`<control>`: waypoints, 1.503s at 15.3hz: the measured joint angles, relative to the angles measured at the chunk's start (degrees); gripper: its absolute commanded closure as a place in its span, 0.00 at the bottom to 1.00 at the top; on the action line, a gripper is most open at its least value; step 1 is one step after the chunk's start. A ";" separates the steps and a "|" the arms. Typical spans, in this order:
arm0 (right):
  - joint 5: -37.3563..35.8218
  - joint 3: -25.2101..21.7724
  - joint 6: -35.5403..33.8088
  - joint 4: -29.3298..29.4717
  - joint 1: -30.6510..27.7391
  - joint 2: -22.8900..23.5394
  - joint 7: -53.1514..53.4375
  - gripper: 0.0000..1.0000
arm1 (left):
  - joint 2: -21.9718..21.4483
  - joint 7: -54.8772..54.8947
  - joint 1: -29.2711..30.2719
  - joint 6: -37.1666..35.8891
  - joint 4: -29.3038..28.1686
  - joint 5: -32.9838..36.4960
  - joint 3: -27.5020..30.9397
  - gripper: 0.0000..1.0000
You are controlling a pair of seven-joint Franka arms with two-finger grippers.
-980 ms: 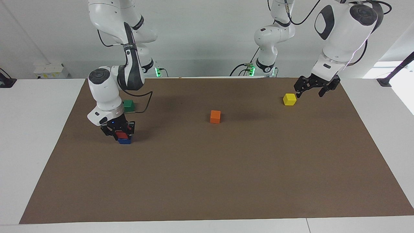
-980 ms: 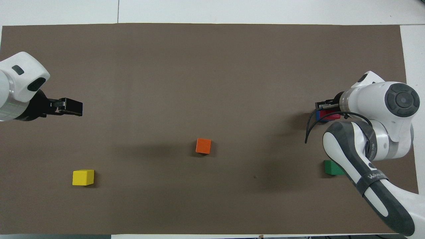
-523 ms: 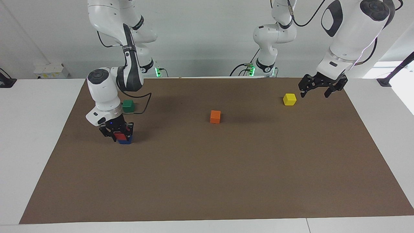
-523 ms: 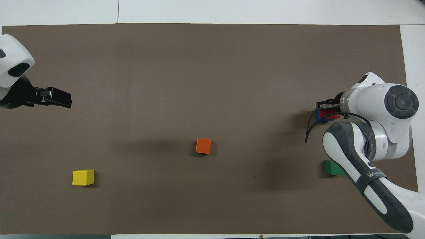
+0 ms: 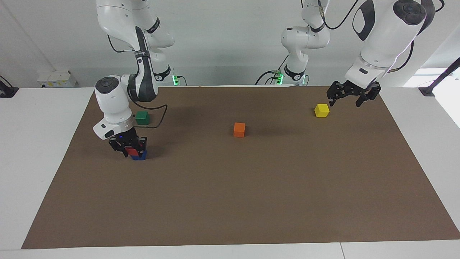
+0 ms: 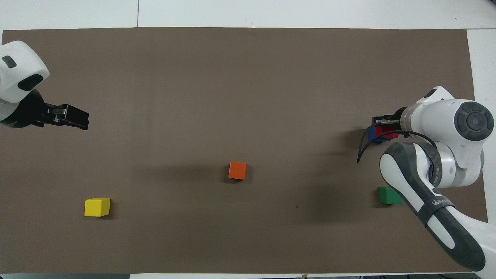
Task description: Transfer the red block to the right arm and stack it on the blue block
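**A:** Where the brown mat (image 5: 251, 201) lies nearest the robots, what stands there?

**B:** The green block (image 5: 142, 117) sits toward the right arm's end, and the yellow block (image 5: 321, 110) toward the left arm's end, about equally near to the robots. The left gripper (image 5: 349, 97) hangs in the air well away from the yellow block, above the mat's edge at that end, touching nothing. Its fingers are spread apart and nothing is between them. That arm waits.

**A:** And a little farther out?

**B:** The orange block (image 5: 239, 129) stands alone near the middle of the mat, well apart from every other cube.

**A:** Where is the red block?

**B:** Farther from the robots than the green one, at the right arm's end. The red block (image 5: 133, 151) sits on top of the blue block (image 5: 139, 155), somewhat offset, so one side of the blue cube shows past it in the overhead view. The blue block rests on the mat.

**A:** Does the right arm (image 5: 111, 104) have hold of it?

**B:** Yes. The right gripper (image 5: 128, 147) is down at the stack with its fingers clamped on the red block's sides. Whether the red cube's full weight already rests on the blue one cannot be told.
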 measured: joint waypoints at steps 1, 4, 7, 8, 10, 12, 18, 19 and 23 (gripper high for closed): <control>0.13 0.03 0.01 0.01 0.02 0.00 0.00 0.04 | -0.17 0.00 0.00 -0.46 0.01 0.00 0.03 0.00; 0.18 0.04 0.08 0.02 0.06 0.00 0.02 0.00 | -0.70 0.00 -0.01 -0.88 0.04 0.00 -0.08 0.00; 0.18 0.05 0.09 0.03 0.09 0.00 0.02 0.00 | -0.81 0.00 -0.02 -0.88 0.05 0.00 -0.21 0.00; 0.18 0.05 0.09 0.10 0.10 -0.01 0.02 0.00 | -0.81 0.00 -0.02 -0.88 0.05 0.00 -0.21 0.00; 0.17 0.06 -1.75 1.31 0.15 -0.30 -0.16 0.00 | -0.81 0.00 -0.02 -0.82 0.06 0.00 -0.21 0.00; 0.17 0.07 -9.85 5.75 0.23 -1.16 -2.21 0.00 | -0.81 0.00 -0.02 -0.79 0.07 0.00 -0.19 0.00; 0.97 -0.03 -33.47 20.70 -0.11 -6.86 -9.41 0.00 | -1.02 0.00 -0.01 -0.81 0.07 0.00 0.26 0.00; 1.84 -0.02 -37.46 22.85 -0.10 -7.35 -9.80 0.00 | -1.20 0.00 -0.01 -0.84 0.07 0.00 0.26 0.00; 2.84 -0.04 -54.62 31.80 -0.10 -7.85 -10.04 0.00 | -1.59 0.00 -0.01 -0.85 0.07 0.00 0.26 0.00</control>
